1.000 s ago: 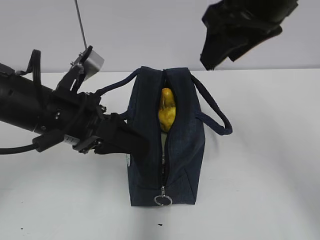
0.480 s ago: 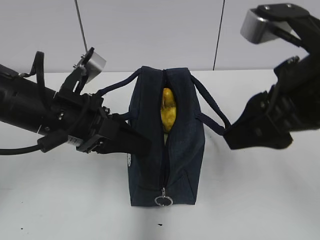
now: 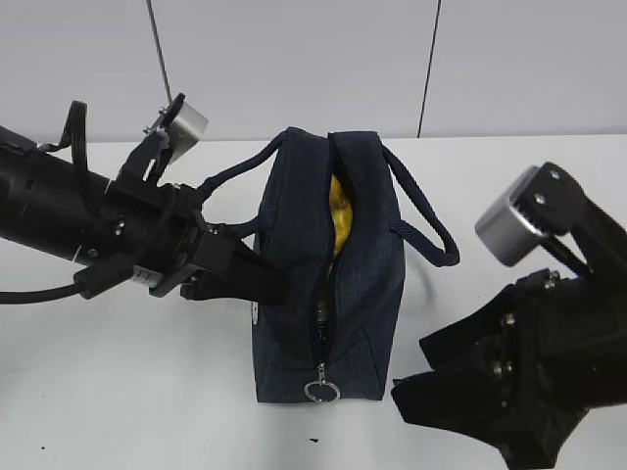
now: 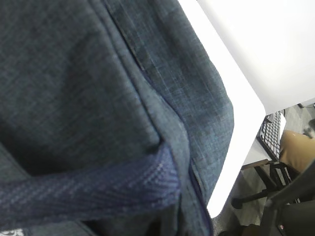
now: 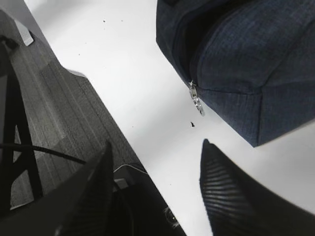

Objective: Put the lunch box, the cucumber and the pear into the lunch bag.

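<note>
The lunch bag (image 3: 328,269) stood mid-counter (image 3: 127,392), the pear (image 3: 341,220) visible inside. The left hand (image 3: 257,282) pressed its left side, grip indiscernible. The right hand (image 5: 155,162) hovered agape, near right.

Lunch bag (image 3: 328,284): you see it upright on the white table (image 3: 127,392), zipper partly open, ring pull (image 3: 319,391) hanging at the near end.
Pear (image 3: 342,223): yellow, showing through the gap.
Left gripper (image 3: 257,284): pressed against the bag's left side.
Right gripper (image 3: 441,387): low, near the bag's right corner, not touching.
</note>
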`<control>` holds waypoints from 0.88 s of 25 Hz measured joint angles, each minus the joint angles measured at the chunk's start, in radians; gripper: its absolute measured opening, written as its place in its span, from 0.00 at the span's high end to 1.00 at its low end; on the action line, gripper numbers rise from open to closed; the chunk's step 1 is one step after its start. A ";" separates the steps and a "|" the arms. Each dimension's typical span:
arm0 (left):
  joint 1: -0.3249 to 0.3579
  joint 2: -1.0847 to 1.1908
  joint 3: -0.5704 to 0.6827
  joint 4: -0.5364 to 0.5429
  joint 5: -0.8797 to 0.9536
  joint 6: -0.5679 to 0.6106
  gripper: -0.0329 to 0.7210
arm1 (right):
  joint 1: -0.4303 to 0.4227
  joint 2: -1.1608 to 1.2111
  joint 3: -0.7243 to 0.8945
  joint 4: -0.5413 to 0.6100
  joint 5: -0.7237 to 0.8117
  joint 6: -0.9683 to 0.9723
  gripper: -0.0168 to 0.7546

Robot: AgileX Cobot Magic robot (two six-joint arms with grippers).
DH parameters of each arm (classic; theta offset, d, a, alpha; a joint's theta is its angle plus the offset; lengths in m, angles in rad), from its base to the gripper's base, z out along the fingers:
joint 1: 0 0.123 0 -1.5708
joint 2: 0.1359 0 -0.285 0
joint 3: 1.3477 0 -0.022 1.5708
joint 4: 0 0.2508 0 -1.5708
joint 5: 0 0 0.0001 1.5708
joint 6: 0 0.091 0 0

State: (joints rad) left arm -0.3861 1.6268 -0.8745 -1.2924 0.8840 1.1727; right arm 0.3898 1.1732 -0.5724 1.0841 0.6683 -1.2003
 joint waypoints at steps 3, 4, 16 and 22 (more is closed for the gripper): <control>0.000 0.001 0.000 0.000 0.004 0.000 0.97 | 0.000 -0.002 0.086 0.182 -0.054 -0.183 0.41; 0.000 0.002 0.000 0.000 0.005 0.000 0.97 | 0.000 -0.002 0.107 0.241 -0.063 -0.227 0.41; 0.000 0.005 0.000 0.000 0.009 0.000 0.97 | 0.000 -0.002 0.147 0.522 -0.076 -0.335 0.41; 0.000 0.005 0.000 0.000 0.010 0.000 0.98 | 0.000 0.001 0.147 0.560 -0.087 -0.522 0.41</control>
State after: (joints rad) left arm -0.3861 1.6318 -0.8745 -1.2924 0.8939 1.1727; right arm 0.3898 1.1740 -0.4258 1.6440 0.5815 -1.7224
